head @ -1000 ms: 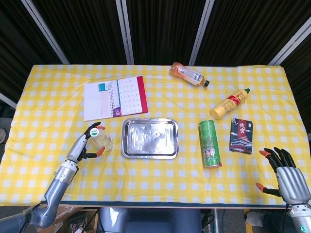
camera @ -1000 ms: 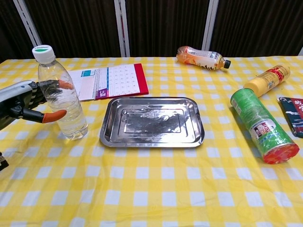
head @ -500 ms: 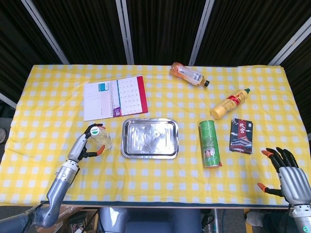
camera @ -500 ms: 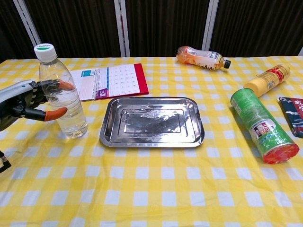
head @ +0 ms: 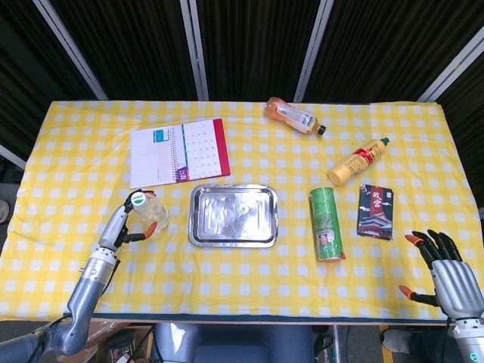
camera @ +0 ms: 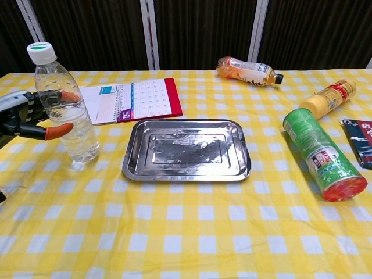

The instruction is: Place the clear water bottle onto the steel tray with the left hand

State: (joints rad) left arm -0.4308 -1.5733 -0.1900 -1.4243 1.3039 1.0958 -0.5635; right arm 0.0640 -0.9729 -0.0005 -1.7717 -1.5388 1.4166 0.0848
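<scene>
The clear water bottle (camera: 63,107) is held upright, tilted slightly, to the left of the steel tray (camera: 186,150) and apart from it, over the yellow checked tablecloth (camera: 186,232). Its white and green cap (head: 139,200) is on. The left hand (camera: 26,115) grasps the bottle about its middle, fingers wrapped round the far side and an orange-tipped thumb across the front. Whether the bottle's base touches the cloth cannot be told.

The tray lies flat near the table's middle, with nothing in it. Behind it and to the left lies a calendar (head: 179,152). To the right of the tray a green can (head: 327,224) lies on its side, and beside that a dark packet (head: 376,211). Further back lie a yellow bottle (head: 358,161) and an orange drink bottle (head: 295,116), both on their sides.

The right hand (head: 446,274) hangs at the near right edge of the table, fingers spread and holding nothing.
</scene>
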